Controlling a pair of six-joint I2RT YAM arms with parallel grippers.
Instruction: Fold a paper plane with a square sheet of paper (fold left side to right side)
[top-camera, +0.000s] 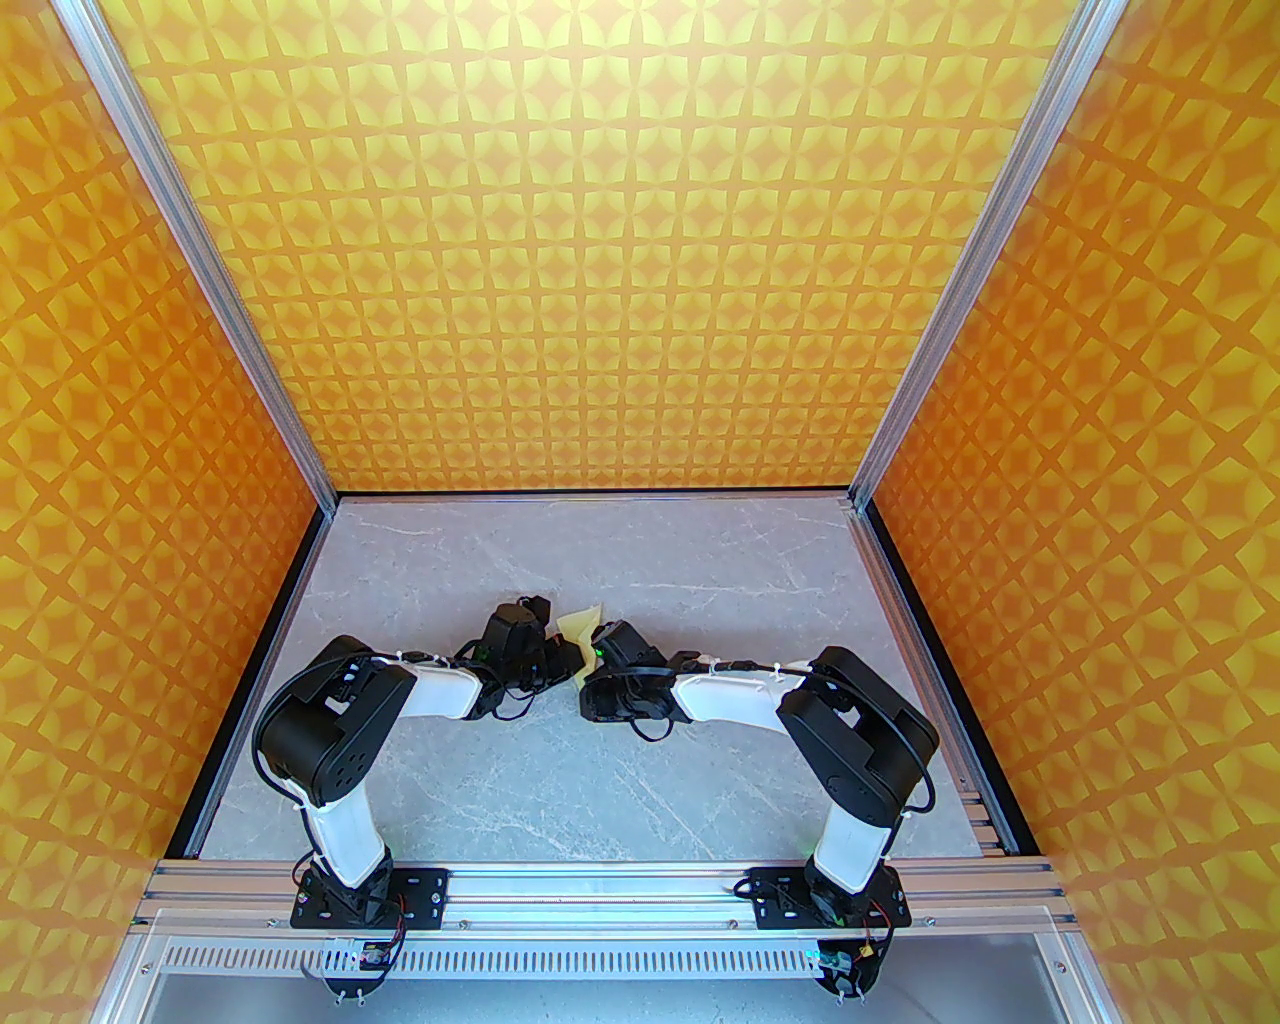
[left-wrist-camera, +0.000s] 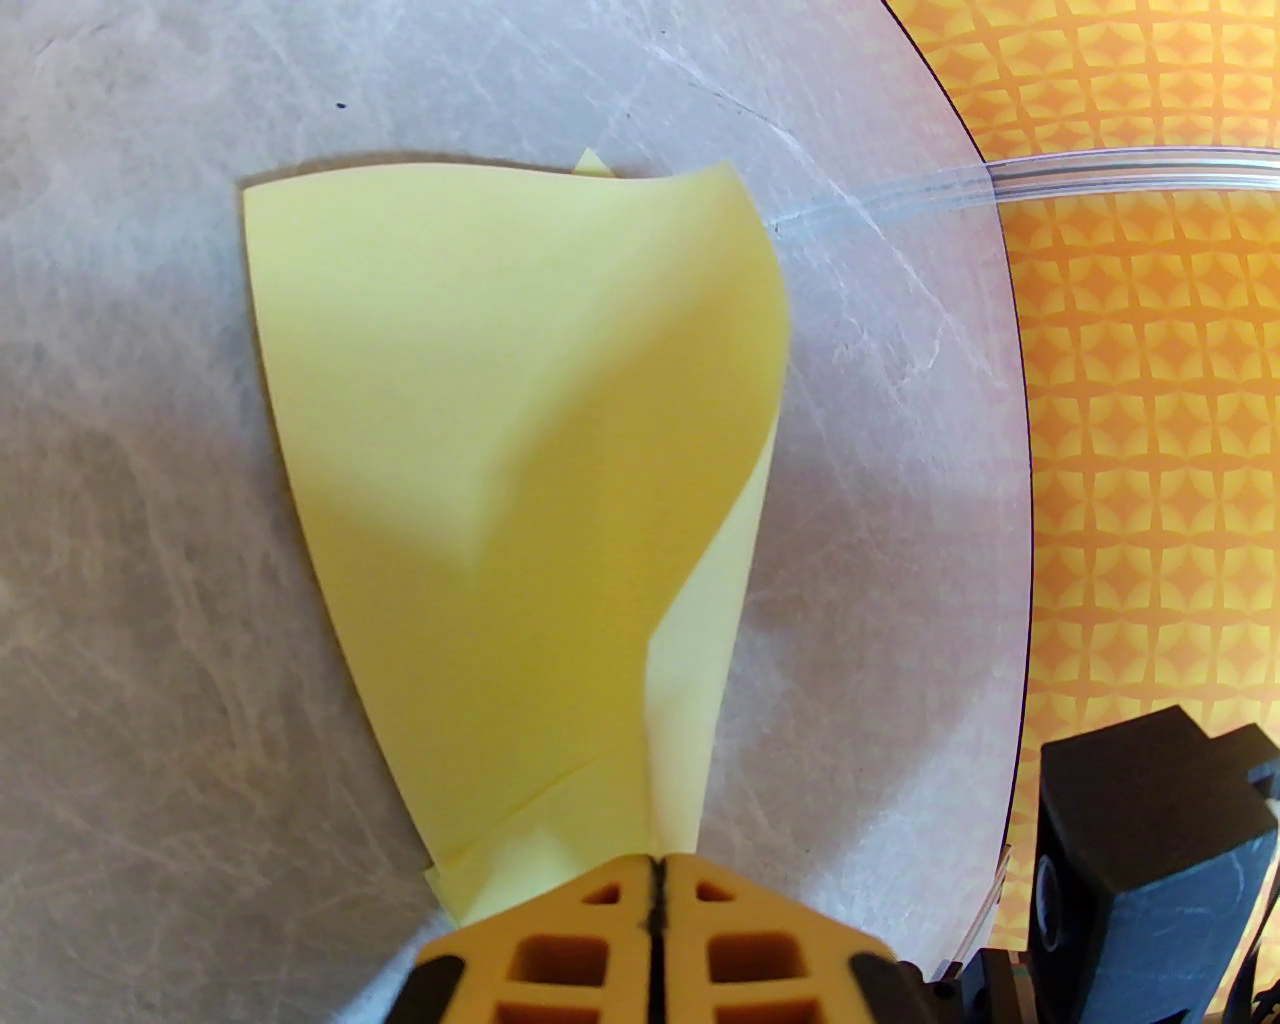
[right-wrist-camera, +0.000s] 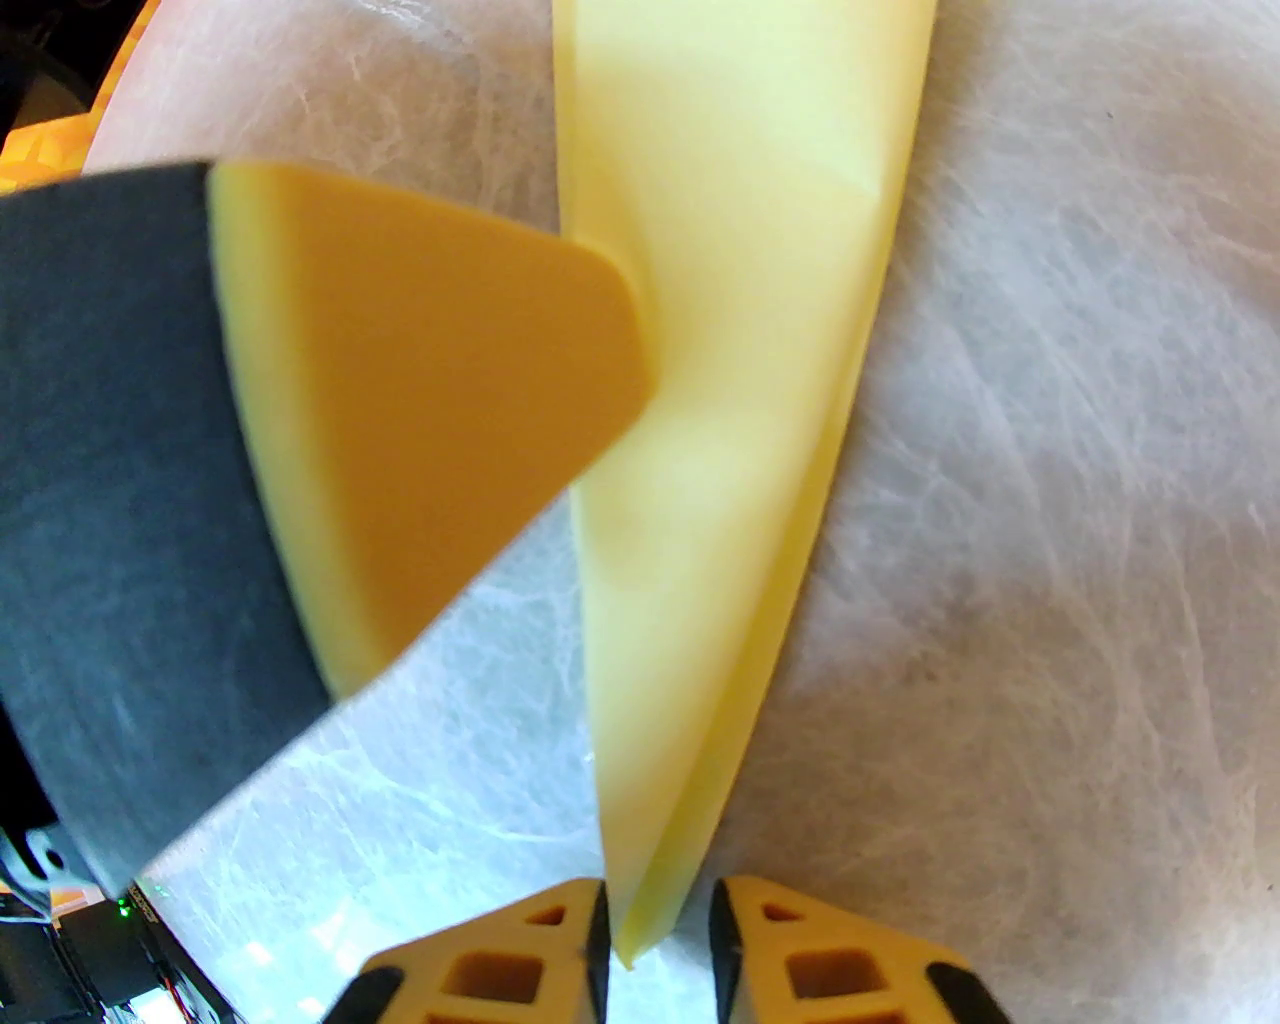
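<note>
The pale yellow sheet of paper, folded into a narrow pointed kite shape, lies on the marble table between the two arms. One flap bulges and curls away from the layer under it. My left gripper is shut on the paper's edge, and its orange finger presses the sheet from the left in the right wrist view. My right gripper stands narrowly open around the paper's pointed tip, with a slim gap on the right side. In the top view a corner of the paper shows behind both gripper heads.
Orange patterned walls enclose the table on three sides, with aluminium posts at the back corners. The right arm's black wrist body sits close beside the left gripper. The arm bases stand on the front rail.
</note>
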